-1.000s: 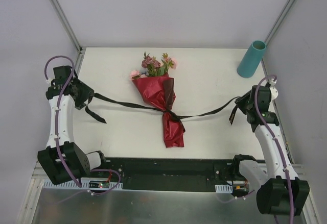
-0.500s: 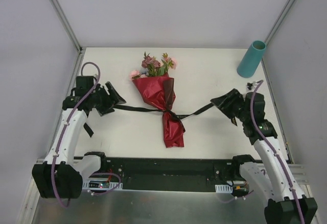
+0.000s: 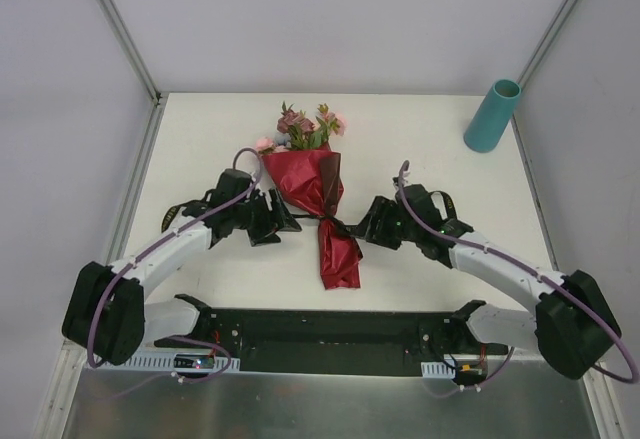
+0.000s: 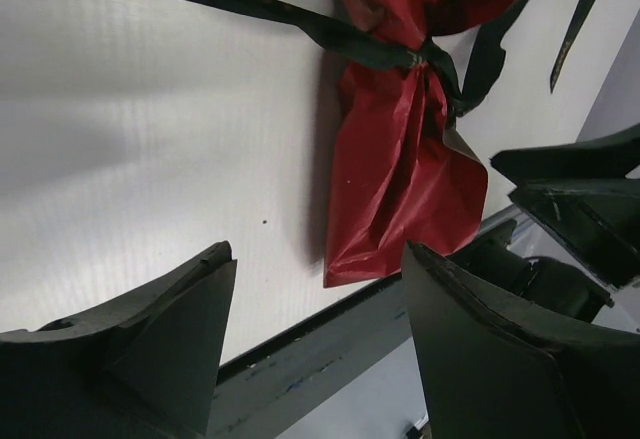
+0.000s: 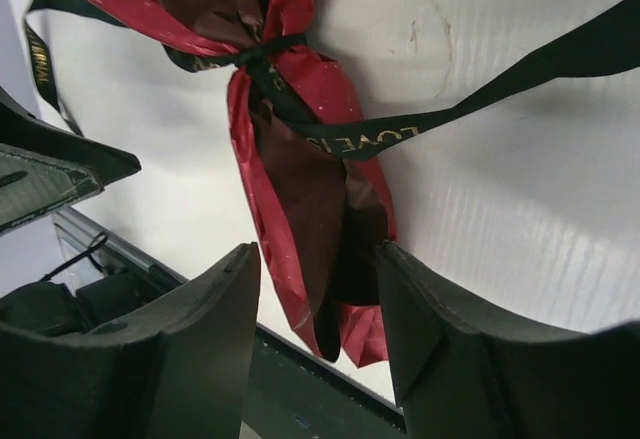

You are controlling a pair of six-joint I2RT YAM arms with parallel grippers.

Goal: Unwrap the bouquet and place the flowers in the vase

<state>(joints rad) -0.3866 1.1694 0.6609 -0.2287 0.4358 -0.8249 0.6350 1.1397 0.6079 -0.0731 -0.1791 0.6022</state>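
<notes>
Table (image 3: 430, 159): bare white surface lies open either side of centre. Bouquet (image 3: 318, 189): lying mid-table, its flowers (image 3: 305, 127) toward the far edge and its wrap tail near the front edge. Vase (image 3: 490, 119): upright in the far right corner, close to the right edge, well apart from the bouquet. Left gripper (image 3: 285, 221) and right gripper (image 3: 368, 227): flanking the tied neck, jaws spread, holding nothing. Black ribbon (image 3: 335, 225): knotted round the neck.

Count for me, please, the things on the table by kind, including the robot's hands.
Bouquet: 1
Vase: 1
Black ribbon: 1
Robot hands, left hand and right hand: 2
Total: 5
</notes>
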